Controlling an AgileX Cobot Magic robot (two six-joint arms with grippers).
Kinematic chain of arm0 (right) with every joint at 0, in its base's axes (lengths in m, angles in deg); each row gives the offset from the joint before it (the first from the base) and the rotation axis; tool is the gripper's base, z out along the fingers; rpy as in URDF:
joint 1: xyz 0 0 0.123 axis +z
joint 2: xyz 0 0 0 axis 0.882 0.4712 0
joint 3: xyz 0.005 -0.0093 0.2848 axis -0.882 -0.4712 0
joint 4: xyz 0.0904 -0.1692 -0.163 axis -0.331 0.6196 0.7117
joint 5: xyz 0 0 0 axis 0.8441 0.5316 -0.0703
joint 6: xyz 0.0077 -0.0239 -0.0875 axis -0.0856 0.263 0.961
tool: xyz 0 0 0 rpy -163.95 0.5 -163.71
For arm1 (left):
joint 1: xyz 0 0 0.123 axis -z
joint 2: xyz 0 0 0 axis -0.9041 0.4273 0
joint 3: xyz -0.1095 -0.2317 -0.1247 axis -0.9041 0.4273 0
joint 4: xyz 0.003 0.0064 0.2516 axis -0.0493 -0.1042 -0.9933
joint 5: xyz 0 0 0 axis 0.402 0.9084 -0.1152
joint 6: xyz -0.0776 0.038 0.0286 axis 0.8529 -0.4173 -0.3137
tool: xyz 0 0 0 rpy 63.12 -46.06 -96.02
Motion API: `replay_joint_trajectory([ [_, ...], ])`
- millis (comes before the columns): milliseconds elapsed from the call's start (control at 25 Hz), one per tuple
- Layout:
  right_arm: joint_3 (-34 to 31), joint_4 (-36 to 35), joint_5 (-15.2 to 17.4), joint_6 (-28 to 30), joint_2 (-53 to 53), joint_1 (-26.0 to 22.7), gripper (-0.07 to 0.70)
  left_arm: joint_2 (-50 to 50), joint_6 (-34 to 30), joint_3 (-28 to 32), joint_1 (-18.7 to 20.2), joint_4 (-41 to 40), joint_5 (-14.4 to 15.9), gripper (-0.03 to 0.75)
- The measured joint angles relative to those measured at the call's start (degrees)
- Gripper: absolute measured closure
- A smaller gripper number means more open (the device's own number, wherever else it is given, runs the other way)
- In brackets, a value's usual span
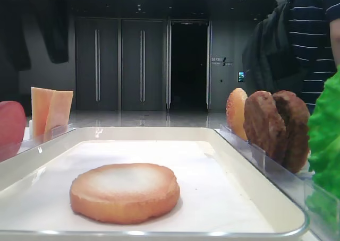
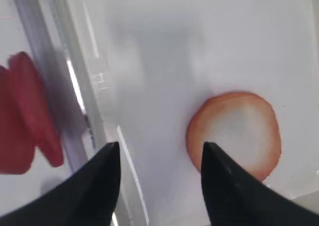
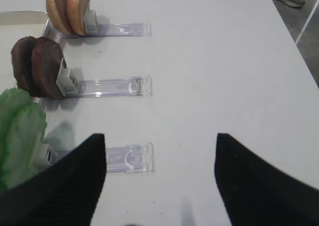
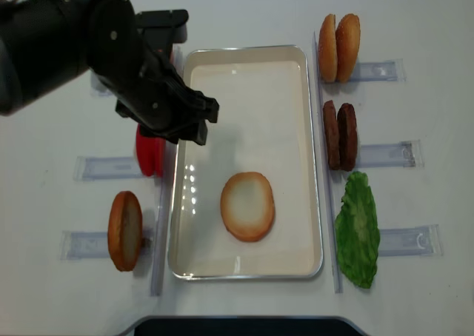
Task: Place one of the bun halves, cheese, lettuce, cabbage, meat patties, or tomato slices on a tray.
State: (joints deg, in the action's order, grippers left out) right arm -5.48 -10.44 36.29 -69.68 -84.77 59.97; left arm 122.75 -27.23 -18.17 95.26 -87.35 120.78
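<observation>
One bun half [image 4: 247,206] lies flat, pale face up, on the paper lining of the tray [image 4: 244,52], toward the near end and nothing stacked on it. So the first layer looks placed, and my read is that the step in hand is fetching the next ingredient.

The left gripper [image 2: 158,159] hangs with its jaws spread and nothing between them; in the left wrist view they straddle the tray's left rim, with the bun to one side and the tomato slices [image 2: 27,116] to the other. From overhead the left arm [image 4: 96,47] covers the tray's left edge, and the tomato [image 4: 148,152] stands upright in its holder just outside the rim, partly hidden under the arm.

The right gripper [image 3: 159,171] also has its jaws spread and empty, over bare table [image 3: 214,61] beside the right-hand holders. There the spare buns [image 3: 67,7], the patties [image 3: 37,66] and the lettuce [image 3: 20,131] wait, all outside the tray.

If the tomato is next, the left jaws would need to shift outward over the holder, drop around one slice and close on its edges, then lift clear of the rim before crossing to the tray. The slices stand close together, so taking only one could be fiddly
</observation>
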Motion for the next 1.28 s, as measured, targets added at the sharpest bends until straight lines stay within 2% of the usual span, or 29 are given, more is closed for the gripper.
replay_joint_trajectory([
  [360,0.0,0.0,0.0,0.0,0.0,0.0,0.157,-5.8,0.0,0.0,-9.2,-8.4,8.0,0.316],
  [760,0.0,0.0,0.0,0.0,0.0,0.0,0.157,-8.6,-1.2,0.0,-18.5,-13.5,14.0,0.316],
  [1000,0.0,0.0,0.0,0.0,0.0,0.0,0.157,-10.0,-3.9,0.9,-20.5,-14.4,16.0,0.316],
  [1280,0.0,0.0,0.0,0.0,0.0,0.0,0.157,-15.7,-4.6,7.7,-20.5,-14.4,16.0,0.316],
])
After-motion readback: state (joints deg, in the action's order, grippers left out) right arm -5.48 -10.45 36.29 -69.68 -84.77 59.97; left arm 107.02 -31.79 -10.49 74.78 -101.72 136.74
